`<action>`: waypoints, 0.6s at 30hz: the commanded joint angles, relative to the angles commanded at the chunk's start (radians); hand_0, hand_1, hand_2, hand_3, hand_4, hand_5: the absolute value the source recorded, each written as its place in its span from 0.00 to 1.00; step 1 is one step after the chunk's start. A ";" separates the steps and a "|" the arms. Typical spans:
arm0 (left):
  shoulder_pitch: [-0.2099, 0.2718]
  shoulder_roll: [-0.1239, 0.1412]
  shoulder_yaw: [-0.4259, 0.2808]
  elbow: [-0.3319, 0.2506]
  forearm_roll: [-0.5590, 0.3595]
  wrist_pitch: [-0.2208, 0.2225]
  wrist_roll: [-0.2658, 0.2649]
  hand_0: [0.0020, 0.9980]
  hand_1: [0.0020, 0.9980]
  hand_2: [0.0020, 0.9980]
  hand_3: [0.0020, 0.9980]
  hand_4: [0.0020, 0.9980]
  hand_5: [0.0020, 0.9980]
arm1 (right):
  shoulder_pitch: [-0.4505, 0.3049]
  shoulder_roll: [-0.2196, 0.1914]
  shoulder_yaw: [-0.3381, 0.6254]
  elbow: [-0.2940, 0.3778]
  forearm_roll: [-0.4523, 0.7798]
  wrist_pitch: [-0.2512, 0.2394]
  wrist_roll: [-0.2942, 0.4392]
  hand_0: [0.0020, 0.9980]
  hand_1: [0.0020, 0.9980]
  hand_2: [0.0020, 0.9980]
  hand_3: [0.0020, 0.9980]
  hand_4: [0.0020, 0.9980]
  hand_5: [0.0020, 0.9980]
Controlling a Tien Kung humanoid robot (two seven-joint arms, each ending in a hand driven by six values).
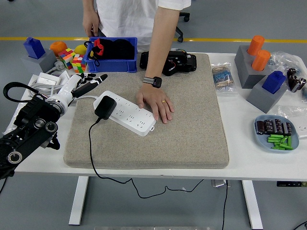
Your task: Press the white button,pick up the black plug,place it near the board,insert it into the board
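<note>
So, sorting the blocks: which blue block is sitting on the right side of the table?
The blue block atop the grey stand, beside the orange cylinders.

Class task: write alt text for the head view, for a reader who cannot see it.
A black plug sits in a white power strip on a beige mat, while the robot's left hand, fingers spread, hovers just left of it holding nothing. A person's hand lies flat on the strip's right end.
</note>
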 joint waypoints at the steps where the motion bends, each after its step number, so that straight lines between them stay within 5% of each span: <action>1: 0.008 0.003 0.002 -0.008 0.013 0.009 -0.031 0.97 0.94 0.87 0.83 0.98 0.87 | 0.000 0.000 0.000 0.000 0.000 0.000 0.000 0.62 0.59 0.58 0.58 0.65 0.39; 2: 0.015 0.006 0.004 -0.016 0.026 0.017 -0.062 0.96 0.93 0.85 0.80 0.90 0.77 | 0.000 0.000 0.000 0.000 0.000 0.000 0.000 0.62 0.59 0.58 0.58 0.65 0.39; 7: 0.075 0.029 0.018 -0.072 0.168 0.042 -0.219 0.96 0.93 0.85 0.80 0.90 0.77 | -0.003 -0.001 0.005 -0.002 -0.002 -0.002 0.002 0.62 0.59 0.58 0.58 0.65 0.39; 8: 0.083 0.032 0.020 -0.079 0.202 0.043 -0.238 0.99 0.94 0.83 0.81 0.82 0.79 | -0.003 -0.001 0.005 -0.003 -0.003 -0.002 0.002 0.62 0.59 0.58 0.58 0.65 0.39; 18: 0.141 0.042 0.023 -0.067 0.313 0.038 -0.311 1.00 0.95 0.85 0.83 0.76 0.83 | -0.001 0.001 0.004 0.001 0.001 -0.004 0.008 0.62 0.59 0.58 0.58 0.65 0.39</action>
